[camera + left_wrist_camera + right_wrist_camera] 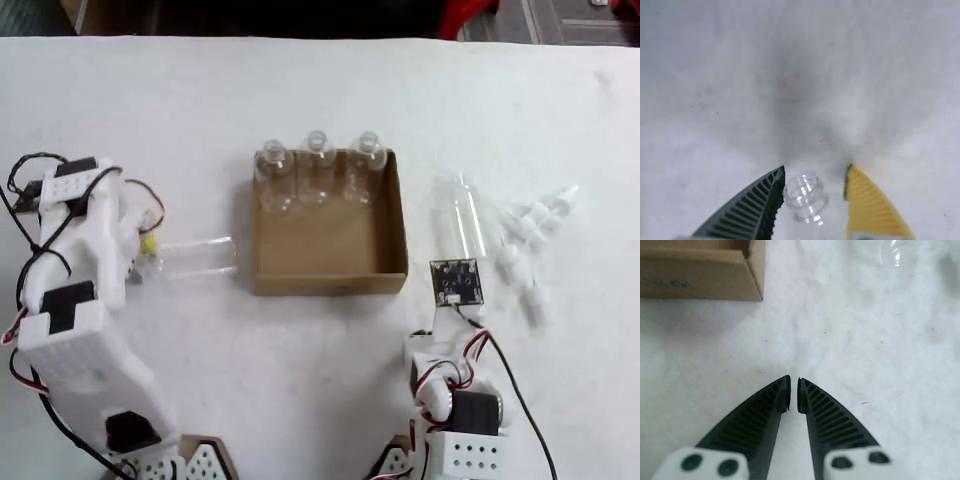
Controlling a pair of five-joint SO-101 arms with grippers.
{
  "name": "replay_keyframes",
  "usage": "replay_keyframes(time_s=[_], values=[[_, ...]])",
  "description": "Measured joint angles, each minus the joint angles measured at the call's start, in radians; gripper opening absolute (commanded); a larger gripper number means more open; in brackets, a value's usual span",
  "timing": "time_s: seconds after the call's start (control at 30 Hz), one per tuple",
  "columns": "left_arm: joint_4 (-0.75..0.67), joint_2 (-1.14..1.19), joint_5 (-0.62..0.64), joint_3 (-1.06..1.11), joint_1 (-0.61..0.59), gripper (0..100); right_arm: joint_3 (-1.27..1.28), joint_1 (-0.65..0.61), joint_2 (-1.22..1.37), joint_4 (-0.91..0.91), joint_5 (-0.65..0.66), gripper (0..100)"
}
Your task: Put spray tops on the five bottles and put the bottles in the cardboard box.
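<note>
A clear bottle point(197, 257) lies on its side on the white table, just left of the cardboard box point(330, 282). My left gripper point(814, 172) is open, and the bottle's neck point(805, 196) sits between its black and yellow fingers; in the high view that gripper point(149, 247) is at the bottle's left end. Three clear bottles point(317, 168) stand upright along the box's far wall. Another clear bottle point(464, 215) lies right of the box, with several white spray tops point(535, 232) beyond it. My right gripper point(793, 390) is shut on nothing, low over bare table near the box's corner point(756, 270).
The right arm point(455, 400) sits at the front edge, its wrist camera board point(456, 282) just in front of the lying bottle. The left arm point(70, 300) takes up the front left. The box floor point(330, 235) in front of the three bottles is bare.
</note>
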Motion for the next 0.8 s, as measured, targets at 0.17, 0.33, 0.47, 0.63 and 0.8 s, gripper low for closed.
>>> replay_keyframes(time_s=[0.17, 0.33, 0.47, 0.63, 0.8], values=[[0.0, 0.002, 0.0, 0.002, 0.006, 2, 0.0, 0.0, 0.0, 0.0, 0.0, 1.6], [0.002, 0.002, 0.0, 0.002, 0.006, 2, 0.0, 0.0, 0.0, 0.0, 0.0, 1.6], [0.029, 0.003, -0.003, -0.055, 0.006, 2, 0.0, 0.0, 0.0, 0.0, 0.0, 1.6], [0.213, 0.003, -0.14, -0.308, 0.006, 2, 0.0, 0.0, 0.0, 0.0, 0.0, 1.6], [0.39, 0.003, -0.287, -0.638, 0.006, 2, 0.0, 0.0, 0.0, 0.0, 0.0, 1.6]])
